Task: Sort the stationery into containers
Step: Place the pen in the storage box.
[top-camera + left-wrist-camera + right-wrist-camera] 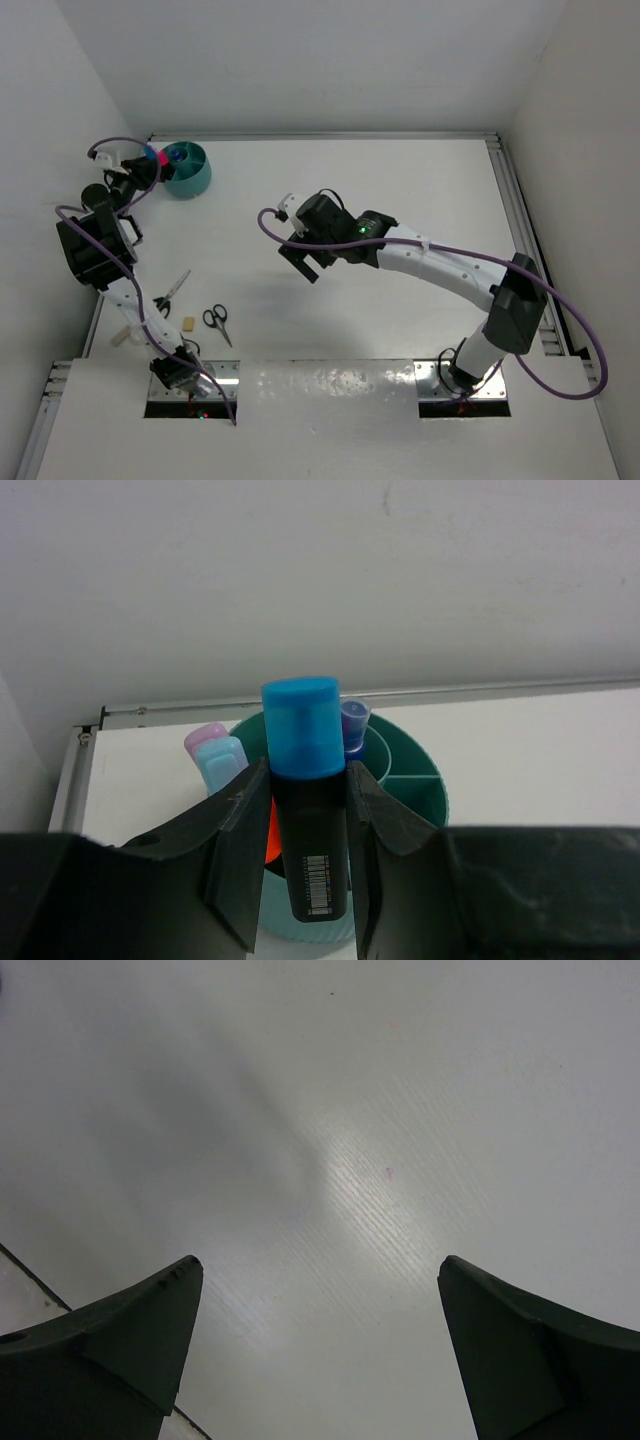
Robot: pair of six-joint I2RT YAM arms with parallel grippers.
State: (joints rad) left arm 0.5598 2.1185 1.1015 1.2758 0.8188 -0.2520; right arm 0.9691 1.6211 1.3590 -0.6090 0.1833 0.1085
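Left hand (305, 780) grips a blue-capped marker (302, 742) over the teal cup (418, 785), pastel markers (220, 758) already inside. Scissors (217, 322) and tan eraser (188, 322) lie unsorted; right hand (320, 1295) gapes empty.

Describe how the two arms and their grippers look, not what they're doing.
Both arms have white links and black joint housings: the left arm, the right arm. A purple cable loops along each. A small green light glows near the right wrist. The left gripper and right gripper have black, wedge-shaped fingers tapering to blunt tips.
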